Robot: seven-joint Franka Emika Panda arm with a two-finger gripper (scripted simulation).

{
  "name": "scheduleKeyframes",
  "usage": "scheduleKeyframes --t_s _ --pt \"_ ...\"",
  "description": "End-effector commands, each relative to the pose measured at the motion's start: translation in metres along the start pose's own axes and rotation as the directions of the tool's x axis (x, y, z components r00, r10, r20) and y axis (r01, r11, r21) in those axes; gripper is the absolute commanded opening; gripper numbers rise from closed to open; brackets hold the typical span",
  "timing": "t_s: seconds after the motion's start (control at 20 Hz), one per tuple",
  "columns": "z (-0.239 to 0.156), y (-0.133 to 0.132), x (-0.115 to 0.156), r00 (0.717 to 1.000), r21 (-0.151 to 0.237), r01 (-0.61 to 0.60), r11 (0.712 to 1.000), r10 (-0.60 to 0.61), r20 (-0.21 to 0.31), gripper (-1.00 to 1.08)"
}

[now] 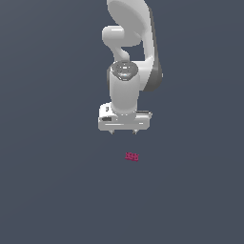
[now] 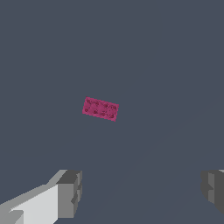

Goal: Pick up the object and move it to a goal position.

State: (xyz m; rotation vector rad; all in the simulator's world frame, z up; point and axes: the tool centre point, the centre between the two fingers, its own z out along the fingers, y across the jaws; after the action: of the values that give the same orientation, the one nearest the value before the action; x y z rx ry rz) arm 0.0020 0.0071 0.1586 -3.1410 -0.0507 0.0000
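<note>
The object (image 1: 132, 157) is a tiny magenta-pink block with a bumpy top, lying flat on the dark grey floor. In the exterior view it sits a short way below and slightly to the right of my white gripper (image 1: 123, 132). The gripper hangs above the floor, pointing down, apart from the block. The wrist view shows the object (image 2: 100, 108) lying slightly tilted, ahead of the gripper (image 2: 142, 190). The two grey fingertips (image 2: 70, 192) stand wide apart with nothing between them.
The white arm (image 1: 128, 43) rises behind the gripper at the top of the exterior view. A plain dark grey floor (image 1: 57, 190) surrounds the block on all sides.
</note>
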Motion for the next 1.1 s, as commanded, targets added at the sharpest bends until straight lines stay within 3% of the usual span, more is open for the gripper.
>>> scheduleKeyframes --t_s 0.0,0.5,1.05 --pt "0.0 0.0 0.0 1.0 0.0 0.0 1.0 0.0 0.0 1.0" --pt "-0.002 -0.03 0.005 0.997 0.019 0.07 0.997 -0.07 -0.012 1.0" --pt "0.002 -0.03 0.007 0.992 0.015 0.127 0.992 -0.126 -0.011 1.0"
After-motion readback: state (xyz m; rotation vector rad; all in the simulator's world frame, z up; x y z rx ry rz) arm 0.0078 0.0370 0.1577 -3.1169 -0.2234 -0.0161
